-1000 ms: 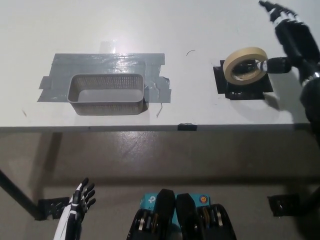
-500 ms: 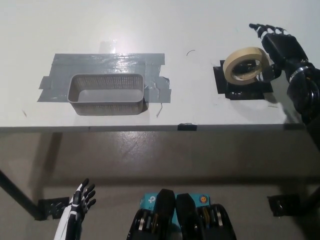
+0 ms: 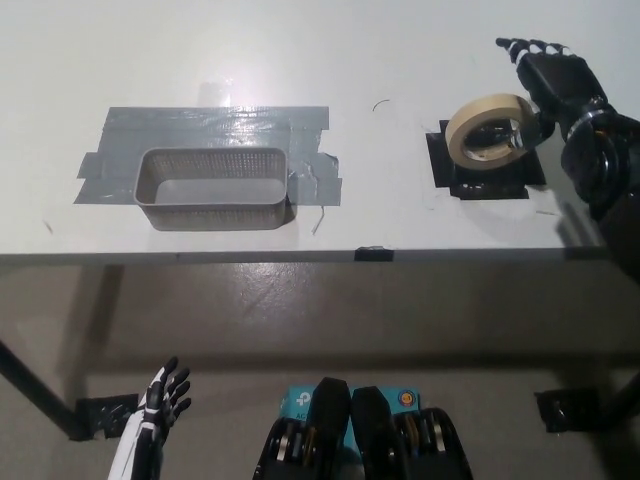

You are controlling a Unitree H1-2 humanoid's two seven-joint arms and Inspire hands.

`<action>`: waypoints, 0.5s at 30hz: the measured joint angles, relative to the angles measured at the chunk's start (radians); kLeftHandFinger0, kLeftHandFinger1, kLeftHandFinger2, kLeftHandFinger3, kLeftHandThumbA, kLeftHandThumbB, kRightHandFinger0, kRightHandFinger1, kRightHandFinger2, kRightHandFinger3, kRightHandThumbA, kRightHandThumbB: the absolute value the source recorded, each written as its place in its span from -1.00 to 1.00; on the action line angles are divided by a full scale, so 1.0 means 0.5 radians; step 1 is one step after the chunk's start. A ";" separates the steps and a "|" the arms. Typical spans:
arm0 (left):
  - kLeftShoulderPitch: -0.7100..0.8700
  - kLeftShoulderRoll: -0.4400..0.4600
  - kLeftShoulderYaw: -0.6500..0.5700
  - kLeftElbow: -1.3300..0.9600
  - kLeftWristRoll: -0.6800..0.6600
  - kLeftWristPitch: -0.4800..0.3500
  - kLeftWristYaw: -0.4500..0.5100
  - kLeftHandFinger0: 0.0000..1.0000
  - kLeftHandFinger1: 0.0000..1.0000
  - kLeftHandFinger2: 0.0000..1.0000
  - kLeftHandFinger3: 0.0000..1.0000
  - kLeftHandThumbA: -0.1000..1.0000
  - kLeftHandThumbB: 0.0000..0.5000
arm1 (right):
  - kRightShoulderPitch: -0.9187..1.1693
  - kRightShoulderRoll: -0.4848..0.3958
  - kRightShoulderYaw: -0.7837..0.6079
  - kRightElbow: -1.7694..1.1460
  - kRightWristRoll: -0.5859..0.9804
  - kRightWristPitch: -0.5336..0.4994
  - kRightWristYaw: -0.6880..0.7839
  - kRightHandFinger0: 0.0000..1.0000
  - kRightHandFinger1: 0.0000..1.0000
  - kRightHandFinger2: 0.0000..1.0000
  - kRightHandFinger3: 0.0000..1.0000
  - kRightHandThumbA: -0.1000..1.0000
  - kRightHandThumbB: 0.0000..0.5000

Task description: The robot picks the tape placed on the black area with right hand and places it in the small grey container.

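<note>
**Two hands in view, tape roll at black patch, right hand against it**

Nearest the robot, low at picture left: white left hand [image 3: 165, 392], below the table edge, over the floor, fingers spread, holding nothing. Resting, well apart from everything on the table.

Floor under the table is grey-brown; a dark table leg [image 3: 35, 395] runs diagonally at lower left.

Table [image 3: 380, 50] is white, its front edge crossing the picture about halfway up. A small black mark [image 3: 374, 253] sits on that edge near the middle.

On the table, left-centre: small grey container [image 3: 215, 188], a mesh-walled rectangular basket, upright, w/ nothing visible inside. It stands on a patch of grey duct tape strips [image 3: 215, 125] stuck to the table, strips sticking out past it on left, right and far side.

Right side: black area [image 3: 480, 180], a dark square patch on the table. Tape [image 3: 488, 130], a beige masking-tape roll, is tilted up on edge over the patch's far part, hole facing the camera. Can't tell if its lower rim touches the patch.

Right hand [image 3: 550, 85], black, comes in from the right edge, at the roll's right side. A thumb-like part reaches into the roll's hole; other fingers stretch out past the roll toward the far side, apart, not wrapped round it. It does not grip the roll.
</note>
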 measured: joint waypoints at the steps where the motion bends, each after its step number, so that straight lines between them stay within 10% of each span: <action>1: 0.000 0.000 0.000 0.000 0.002 0.000 0.000 1.00 1.00 1.00 1.00 1.00 -0.82 | -0.004 0.003 0.002 0.004 0.000 0.000 -0.004 1.00 1.00 1.00 1.00 1.00 0.58; 15: -0.001 0.000 0.002 -0.002 0.103 -0.002 0.037 1.00 1.00 1.00 1.00 0.82 -0.69 | -0.134 0.101 0.108 0.218 -0.017 0.027 -0.016 1.00 1.00 1.00 1.00 1.00 0.61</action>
